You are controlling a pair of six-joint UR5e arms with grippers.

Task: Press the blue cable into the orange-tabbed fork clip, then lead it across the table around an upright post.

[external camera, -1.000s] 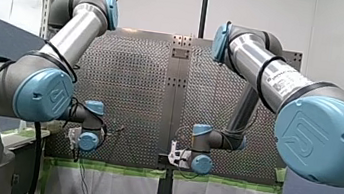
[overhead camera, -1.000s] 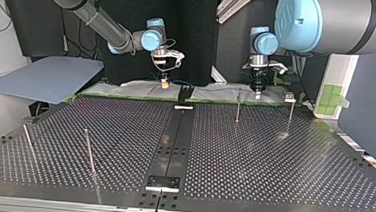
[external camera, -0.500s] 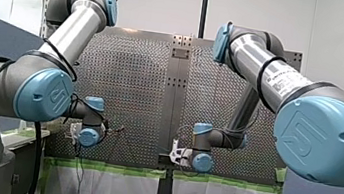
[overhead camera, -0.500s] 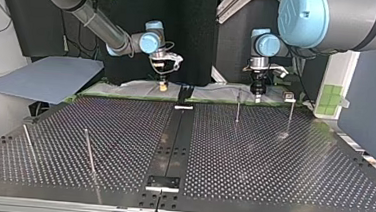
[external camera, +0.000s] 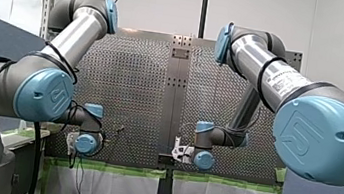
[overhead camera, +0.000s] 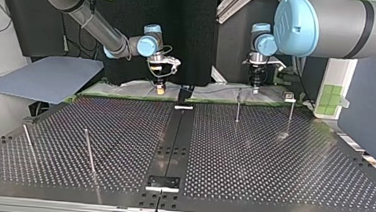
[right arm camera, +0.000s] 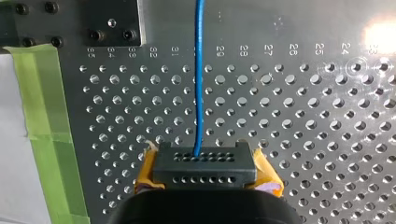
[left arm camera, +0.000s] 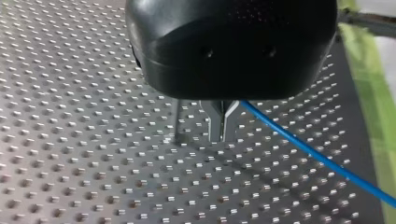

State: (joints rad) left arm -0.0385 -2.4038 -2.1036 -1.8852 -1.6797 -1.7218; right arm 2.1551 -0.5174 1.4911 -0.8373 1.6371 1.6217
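Note:
In the left wrist view, the blue cable (left arm camera: 308, 149) comes out from between the metal fingers of my left gripper (left arm camera: 222, 126), which is shut on it just above the perforated table (left arm camera: 84, 140). A thin upright post (left arm camera: 175, 119) stands close beside those fingers. In the right wrist view, my right gripper (right arm camera: 204, 163) has yellow pads and is shut on the blue cable (right arm camera: 199, 79), which runs straight ahead of it. In the top view, my right gripper (overhead camera: 161, 86) hangs at the far edge left of the middle and my left gripper (overhead camera: 254, 86) right of it. A small black fixture (overhead camera: 185, 93) stands between them; no orange tab shows on it.
Two upright posts (overhead camera: 237, 107) (overhead camera: 290, 115) stand at the top view's far right. Two leaning rods (overhead camera: 88, 151) (overhead camera: 28, 142) rise at its near left. Green tape (right arm camera: 51, 140) lines the table's edge beside my right gripper. A black bolted plate (right arm camera: 112, 21) lies ahead of it.
In the top view my right gripper has slid a little to the left along the far edge. My left gripper has drawn slightly back and down. Both stay shut.

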